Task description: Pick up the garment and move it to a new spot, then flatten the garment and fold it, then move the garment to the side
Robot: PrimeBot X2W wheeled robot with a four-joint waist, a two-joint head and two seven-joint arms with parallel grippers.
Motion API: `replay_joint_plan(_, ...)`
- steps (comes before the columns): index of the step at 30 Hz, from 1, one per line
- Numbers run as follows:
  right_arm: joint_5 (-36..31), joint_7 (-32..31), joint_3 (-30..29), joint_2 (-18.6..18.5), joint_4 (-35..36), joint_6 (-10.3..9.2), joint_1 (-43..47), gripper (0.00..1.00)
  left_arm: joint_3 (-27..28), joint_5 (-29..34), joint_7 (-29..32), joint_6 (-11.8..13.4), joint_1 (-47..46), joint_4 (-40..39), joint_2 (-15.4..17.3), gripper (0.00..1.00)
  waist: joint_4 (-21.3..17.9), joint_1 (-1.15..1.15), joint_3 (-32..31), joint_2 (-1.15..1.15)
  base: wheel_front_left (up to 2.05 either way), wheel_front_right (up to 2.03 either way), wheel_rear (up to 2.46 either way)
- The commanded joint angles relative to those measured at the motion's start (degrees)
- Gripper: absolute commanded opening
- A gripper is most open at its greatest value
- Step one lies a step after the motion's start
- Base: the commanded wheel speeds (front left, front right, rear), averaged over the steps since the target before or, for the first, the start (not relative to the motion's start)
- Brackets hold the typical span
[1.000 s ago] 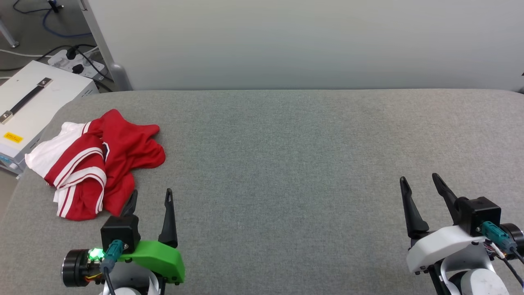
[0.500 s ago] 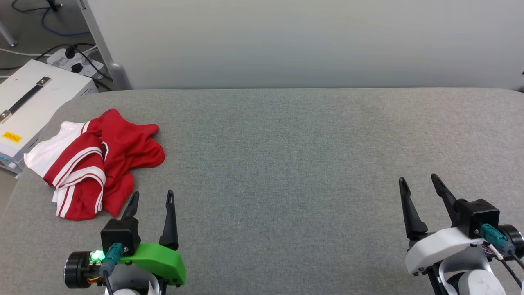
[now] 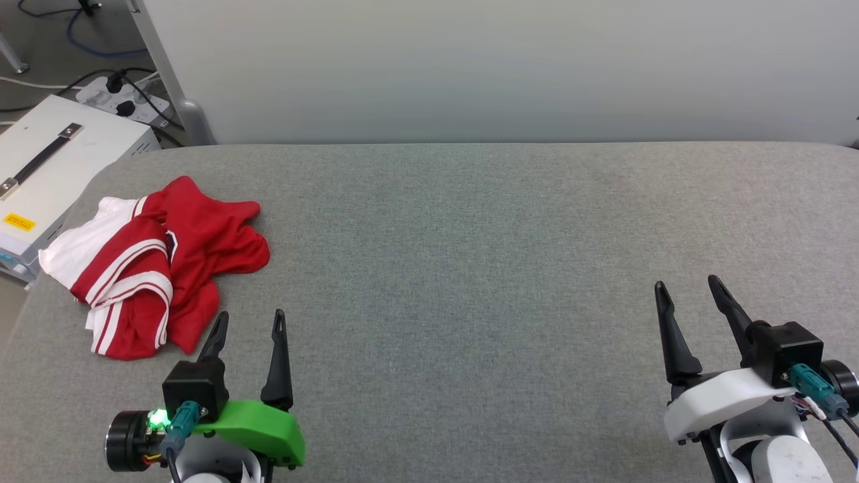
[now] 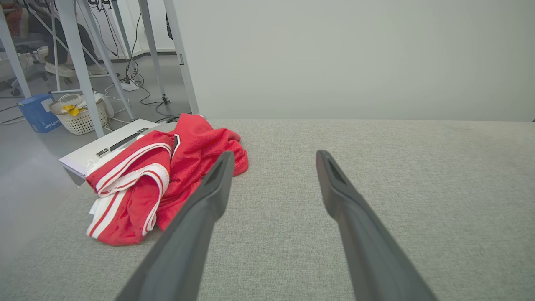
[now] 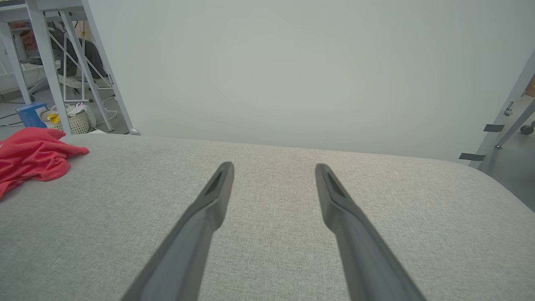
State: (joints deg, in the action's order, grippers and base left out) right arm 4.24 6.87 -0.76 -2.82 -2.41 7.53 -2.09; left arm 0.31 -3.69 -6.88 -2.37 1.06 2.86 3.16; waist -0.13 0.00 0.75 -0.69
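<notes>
- Garment (image 3: pixel 158 265): crumpled heap at the far left of the bench (image 3: pixel 470 268). Its white sleeve reaches the left edge, beside a white case (image 3: pixel 47 161).
- Left gripper (image 3: pixel 250 313): open, empty, just near of the heap. Right gripper (image 3: pixel 686 282): open, empty, well apart at right.
- Risk: a pinch on one loose layer, so the heap trails and may slide off the left edge.
- Risk: fingers snag the soft cover, not the cloth.
- Bench: grey woven fabric, rounded corners. Pale wall (image 3: pixel 470 67) behind it. Power strip (image 3: pixel 124 100) and cables on the floor, far left.

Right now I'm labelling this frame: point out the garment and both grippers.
garment (image 3: pixel 205 245), head view, red body fabric.
left gripper (image 3: pixel 251 313), head view, between its fingertips.
right gripper (image 3: pixel 686 282), head view, between its fingertips.
</notes>
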Motion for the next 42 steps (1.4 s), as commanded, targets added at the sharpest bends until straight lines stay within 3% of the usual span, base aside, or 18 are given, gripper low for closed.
replay_joint_plan(1, 0.1, 0.8, 0.1, 0.0, -0.2, -0.02, -0.8, 1.00, 0.0, -0.7, -0.7, -0.4, -0.3, 0.0, -0.1, 1.00, 0.0, 0.00, 0.0, 0.35, 0.00, 0.00, 0.00)
replay_joint_plan(33, 1.3, 4.6, 0.7, -0.1, -5.4, -0.03, -1.7, 1.00, -0.9, -2.2, -4.5, -2.1, -0.1, 5.5, -0.2, 1.00, -0.2, 0.00, -0.2, 0.52, 0.00, 0.00, 0.00)
replay_joint_plan(42, 1.4, 5.6, 0.9, -0.1, -6.0, -0.04, -1.7, 1.00, -0.9, -2.8, -5.6, -2.2, -0.6, 6.0, -0.2, 1.00, 1.6, 0.00, 0.0, 0.57, 0.00, 0.00, 0.00)
